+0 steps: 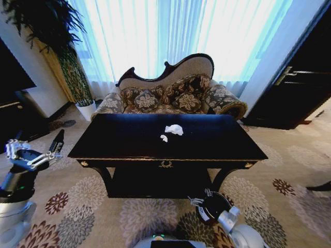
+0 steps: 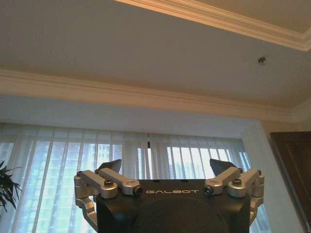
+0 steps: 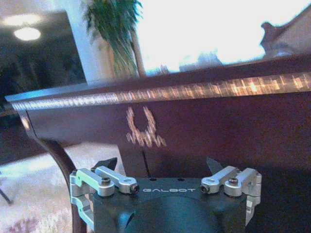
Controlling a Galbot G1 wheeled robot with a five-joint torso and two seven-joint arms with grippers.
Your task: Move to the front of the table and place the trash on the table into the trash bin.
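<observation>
Facing the table [image 1: 129, 142], we have two paper balls [image 1: 174, 129] left on it, left gripper [image 2: 165, 170] and right gripper [image 3: 163, 167] both wide open, empty.

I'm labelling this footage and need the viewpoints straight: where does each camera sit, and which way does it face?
Head view: on the robot's head, looking forward and down at the table with two paper balls; left gripper at lower left, right gripper low before the table.
Left wrist view: on the left arm, aimed up at the ceiling and curtains; left gripper open.
Right wrist view: on the right arm, facing the table's front edge and its gold ornament; right gripper open.
Shared: the head and right wrist views both show the table and ornament.
</observation>
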